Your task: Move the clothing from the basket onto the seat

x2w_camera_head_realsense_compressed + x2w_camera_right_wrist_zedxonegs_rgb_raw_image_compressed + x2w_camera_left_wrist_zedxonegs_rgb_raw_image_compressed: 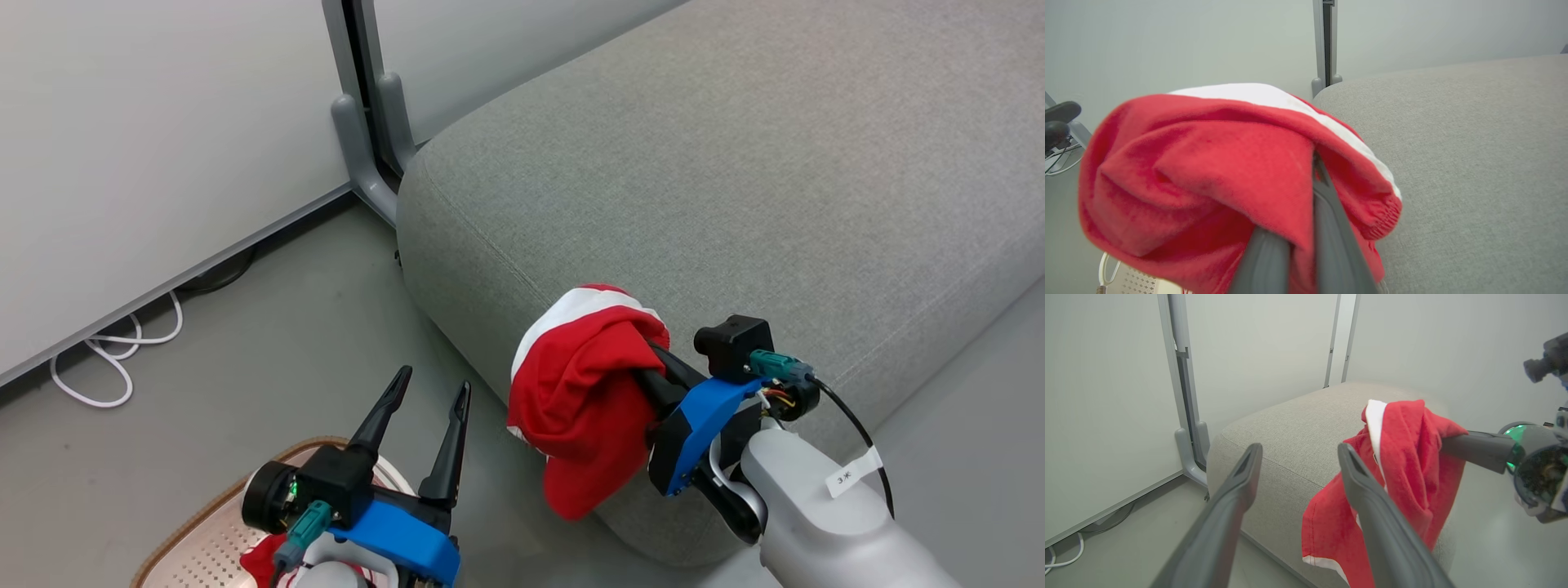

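Note:
A red garment with white stripes, one piece of the clothing (584,392), hangs bunched from my right gripper (653,359), which is shut on it beside the front corner of the grey seat (735,188). The cloth drapes over that gripper's fingers (1327,228) and hides their tips. In the left wrist view the same clothing (1404,465) dangles against the seat (1298,433). My left gripper (431,398) stands open and empty above the basket (192,543) at the lower left. A second bit of red clothing (260,562) peeks from the basket.
A grey metal post and foot (367,122) stands by the seat's far left corner against a pale wall panel. White cable (114,359) loops on the grey floor along the wall. Bare floor lies between basket and seat.

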